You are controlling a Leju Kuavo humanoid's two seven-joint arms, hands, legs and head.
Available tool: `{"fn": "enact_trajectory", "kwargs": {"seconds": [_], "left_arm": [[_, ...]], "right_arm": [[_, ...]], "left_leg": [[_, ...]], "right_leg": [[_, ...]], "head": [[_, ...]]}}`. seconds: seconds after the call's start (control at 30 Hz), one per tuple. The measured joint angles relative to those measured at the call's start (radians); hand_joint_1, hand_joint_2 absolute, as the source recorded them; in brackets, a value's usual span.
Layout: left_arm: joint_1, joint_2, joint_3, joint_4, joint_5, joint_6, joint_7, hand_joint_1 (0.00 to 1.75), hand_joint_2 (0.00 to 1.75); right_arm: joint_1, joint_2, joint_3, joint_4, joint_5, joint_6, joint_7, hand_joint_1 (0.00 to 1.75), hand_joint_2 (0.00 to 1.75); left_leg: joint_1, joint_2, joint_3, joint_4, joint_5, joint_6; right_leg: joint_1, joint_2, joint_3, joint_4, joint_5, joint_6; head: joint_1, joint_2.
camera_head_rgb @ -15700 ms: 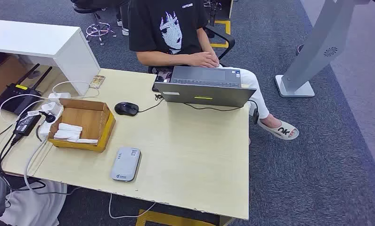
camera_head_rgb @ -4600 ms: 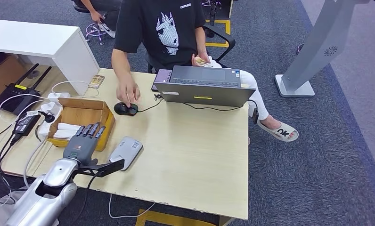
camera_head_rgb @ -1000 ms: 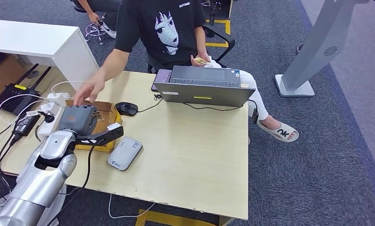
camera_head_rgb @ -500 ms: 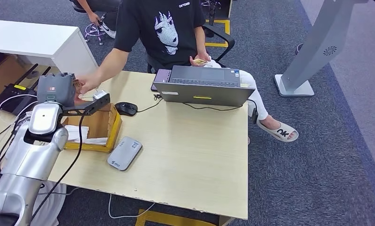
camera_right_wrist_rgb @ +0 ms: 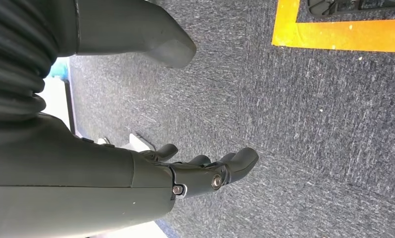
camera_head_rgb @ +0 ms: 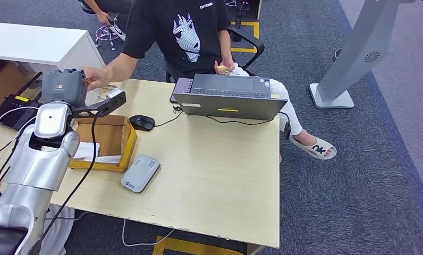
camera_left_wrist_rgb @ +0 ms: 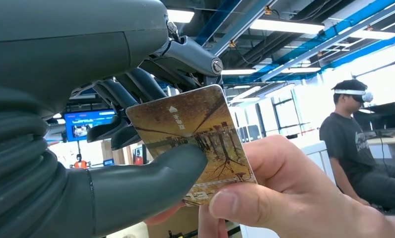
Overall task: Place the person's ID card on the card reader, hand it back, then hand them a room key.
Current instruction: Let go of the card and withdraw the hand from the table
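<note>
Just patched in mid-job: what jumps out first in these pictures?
The handover: the robot's left hand, raised above the wooden box at the desk's left end, meets the seated person's hand; the left wrist view shows both pinching one brown card. Next, the grey card reader lies bare near the desk's front edge. The right hand hangs open over carpet.

Left arm: we hold it raised and stretched forward over the surface's far left corner. Left hand (camera_head_rgb: 64, 87): thumb (camera_left_wrist_rgb: 151, 171) pressed on the face of the brown card (camera_left_wrist_rgb: 195, 144), darker fingers (camera_left_wrist_rgb: 136, 89) behind it, so the card is pinched; the person's hand (camera_left_wrist_rgb: 290, 198) grips the same card. Right arm: hanging down. Right hand (camera_right_wrist_rgb: 185, 173): holding nothing, fingers loosely bent, thumb apart from them.
</note>
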Motion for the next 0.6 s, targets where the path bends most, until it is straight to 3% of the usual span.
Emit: {"fn": "enact_trajectory", "kwargs": {"seconds": [0.07, 0.1, 0.2, 0.23, 0.6], "left_arm": [[0.0, -0.002, 0.0, 0.002, 0.002, 0.0, 0.0, 1.75, 1.75], [0.0, -0.003, 0.001, 0.002, 0.004, -0.001, 0.0, 1.58, 1.75], [0.0, -0.006, 0.002, 0.002, 0.008, 0.0, 0.0, 0.27, 1.75], [0.0, -0.007, 0.002, 0.002, 0.009, 0.001, 0.0, 0.0, 1.75], [0.009, -0.019, 0.008, 0.002, 0.021, 0.028, 0.006, 0.0, 1.75]], "right_arm": [[0.0, 0.0, 0.0, 0.0, 0.001, 0.001, 0.001, 0.0, 1.75], [0.0, 0.0, 0.0, 0.0, 0.002, 0.002, 0.002, 0.0, 1.75], [0.0, 0.0, 0.0, 0.0, 0.006, 0.004, 0.004, 0.0, 1.75], [0.0, 0.0, 0.0, 0.0, 0.006, 0.004, 0.005, 0.0, 1.75], [-0.001, 0.0, 0.0, 0.0, 0.007, 0.007, 0.007, 0.0, 1.75]], "left_leg": [[0.0, 0.0, 0.0, 0.0, 0.0, 0.0], [0.0, 0.0, 0.0, 0.0, 0.0, 0.0], [0.0, 0.001, 0.0, 0.0, 0.0, 0.0], [0.0, 0.001, 0.0, 0.0, 0.0, 0.0], [0.0, 0.0, -0.001, 0.0, 0.0, 0.0]], "right_leg": [[0.0, 0.0, 0.0, 0.0, 0.0, 0.0], [0.0, 0.0, 0.0, 0.0, 0.0, 0.0], [0.0, 0.001, 0.0, 0.0, 0.0, 0.0], [0.0, 0.001, -0.001, 0.0, 0.0, 0.0], [0.0, 0.0, 0.0, 0.0, 0.0, 0.0]], "head": [[0.0, 0.0], [0.0, 0.0], [0.0, 0.0], [0.0, 0.0], [0.0, 0.0]]}}
